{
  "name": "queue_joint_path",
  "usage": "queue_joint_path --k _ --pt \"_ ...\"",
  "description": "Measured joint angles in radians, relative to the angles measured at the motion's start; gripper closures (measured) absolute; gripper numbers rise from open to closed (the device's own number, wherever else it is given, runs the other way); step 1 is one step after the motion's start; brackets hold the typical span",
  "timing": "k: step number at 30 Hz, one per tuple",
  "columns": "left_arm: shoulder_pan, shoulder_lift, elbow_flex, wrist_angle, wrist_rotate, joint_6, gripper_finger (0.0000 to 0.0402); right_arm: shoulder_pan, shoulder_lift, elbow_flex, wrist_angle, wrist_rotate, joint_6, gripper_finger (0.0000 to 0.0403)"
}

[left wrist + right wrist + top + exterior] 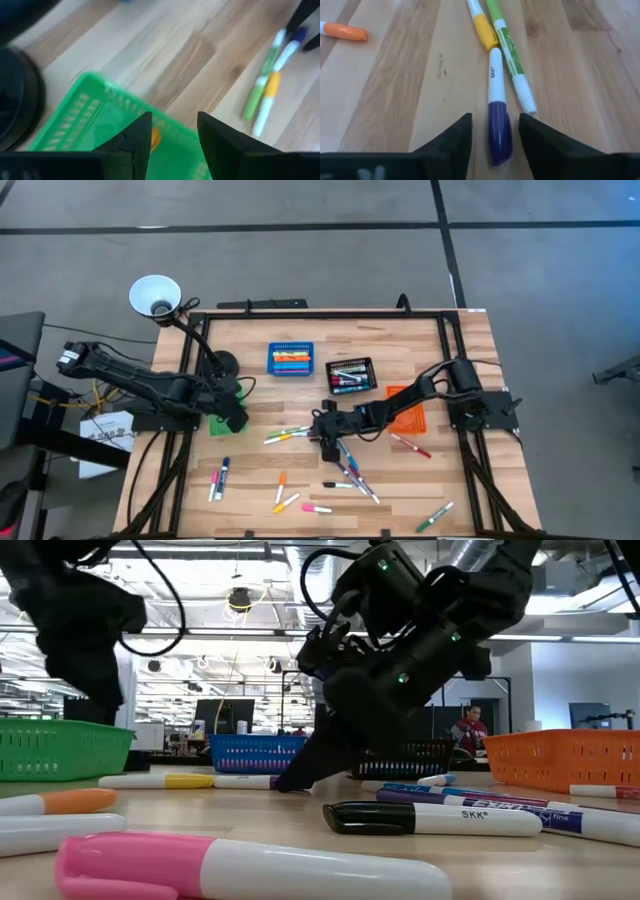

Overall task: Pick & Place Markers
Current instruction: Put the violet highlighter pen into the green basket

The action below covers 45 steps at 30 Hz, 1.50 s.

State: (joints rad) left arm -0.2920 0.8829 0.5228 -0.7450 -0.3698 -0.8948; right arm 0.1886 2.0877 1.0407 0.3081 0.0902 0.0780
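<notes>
We see the purple-capped white marker (496, 112) lying between our right gripper (495, 135)'s parted fingers, seemingly not yet grasped, pointing to 12 o'clock.

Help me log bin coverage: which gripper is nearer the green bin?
Left. The left gripper hangs open directly over the green bin; the right gripper is mid-table, fingers astride a purple-capped marker.
</notes>
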Motion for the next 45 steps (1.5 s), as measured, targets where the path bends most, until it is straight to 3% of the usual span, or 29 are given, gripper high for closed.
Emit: queue_joint_path --k 7,10,15,20,29,35,45 --pt "0.000 -0.001 0.000 0.088 -0.023 0.050 0.0271 -0.002 -0.005 0.004 -0.016 -0.006 0.000 0.0344" --pt "0.000 0.008 0.000 0.199 -0.023 0.116 0.0280 -0.002 -0.005 0.010 -0.012 -0.007 0.000 0.0373" --pt "-0.023 0.032 -0.020 0.475 -0.013 0.333 0.0298 0.006 0.002 0.055 -0.035 -0.047 0.026 0.0372" --pt "-0.052 0.105 -0.064 0.705 0.086 0.494 0.0303 0.014 0.001 0.112 -0.035 -0.066 0.026 0.0345" --pt "-0.062 0.359 -0.075 0.770 0.087 0.503 0.0248 0.014 0.001 0.124 -0.001 -0.061 0.027 0.0375" --pt "-0.062 0.506 -0.074 0.975 0.098 0.572 0.0218 0.012 0.001 0.125 0.008 -0.061 0.027 0.0354" --pt "-0.062 0.553 -0.077 1.042 0.181 0.568 0.0235 0.010 0.000 0.124 0.040 -0.032 0.027 0.0370"
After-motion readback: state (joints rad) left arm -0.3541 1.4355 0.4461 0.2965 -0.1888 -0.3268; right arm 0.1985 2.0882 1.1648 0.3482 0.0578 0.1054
